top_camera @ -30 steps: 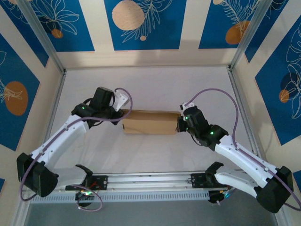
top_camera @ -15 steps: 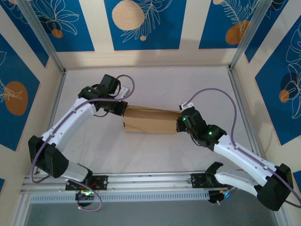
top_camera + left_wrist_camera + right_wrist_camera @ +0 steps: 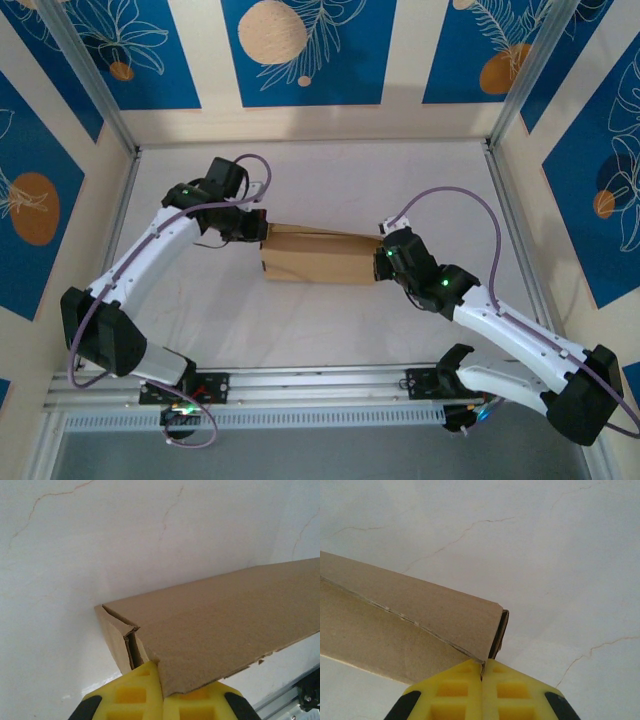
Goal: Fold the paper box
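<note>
From the top view, the paper box [image 3: 320, 258] is held up above the middle of the white bench [image 3: 330, 180], long and flat. I have one end in each arm. My left end effector [image 3: 260, 234] is at its left end and my right end effector [image 3: 383, 262] is at its right end. The sheet already looks like a shallow box with its top down, so I think most of the folding is done. From up here I cannot see how my fingers sit.

My left wrist view comes in close. My left end effector [image 3: 161, 682] is pinched shut on a corner of the top panel of the paper box [image 3: 225, 615], with the card caught between the yellow pads [image 3: 131, 695]. The end flaps at that corner stand a little open, with a dark gap. I think they need pressing in.

My right wrist view shows the other end. My right end effector [image 3: 482, 672] has its yellow pads [image 3: 517, 690] pressed together, and a thin edge of the paper box [image 3: 395, 610] seems nipped between them. A dark slit shows at this end too, so I judge it is not fully closed. The top view hides both gaps.
</note>
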Available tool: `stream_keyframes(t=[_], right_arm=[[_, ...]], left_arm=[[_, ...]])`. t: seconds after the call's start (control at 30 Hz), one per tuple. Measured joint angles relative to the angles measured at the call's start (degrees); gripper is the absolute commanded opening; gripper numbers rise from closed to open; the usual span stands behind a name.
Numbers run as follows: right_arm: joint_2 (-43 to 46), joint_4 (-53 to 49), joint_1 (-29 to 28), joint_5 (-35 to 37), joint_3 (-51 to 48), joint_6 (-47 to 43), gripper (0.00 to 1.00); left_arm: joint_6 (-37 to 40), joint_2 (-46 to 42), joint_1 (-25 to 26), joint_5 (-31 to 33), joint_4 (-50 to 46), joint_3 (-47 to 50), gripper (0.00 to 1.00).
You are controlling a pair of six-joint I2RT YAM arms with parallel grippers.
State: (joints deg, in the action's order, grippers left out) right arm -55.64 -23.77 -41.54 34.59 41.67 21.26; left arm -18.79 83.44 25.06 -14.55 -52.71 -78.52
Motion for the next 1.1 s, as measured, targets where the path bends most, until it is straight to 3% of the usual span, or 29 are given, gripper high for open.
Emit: stream_keyframes(t=[0.33,0.77,1.1], right_arm=[[-0.09,0.66,-0.48,-0.33,0.00,0.02,0.00],[0.33,0.28,-0.46,-0.81,0.09,0.04,0.00],[0.37,-0.04,-0.48,-2.29,0.33,0.04,0.00]], left_arm=[[3.30,-1.33,0.02,2.99,1.86,3.30,0.00],[3.93,-8.76,0.72,4.52,13.33,13.94,0.00],[5.86,-10.10,1.09,6.73,13.84,15.06,0.00]])
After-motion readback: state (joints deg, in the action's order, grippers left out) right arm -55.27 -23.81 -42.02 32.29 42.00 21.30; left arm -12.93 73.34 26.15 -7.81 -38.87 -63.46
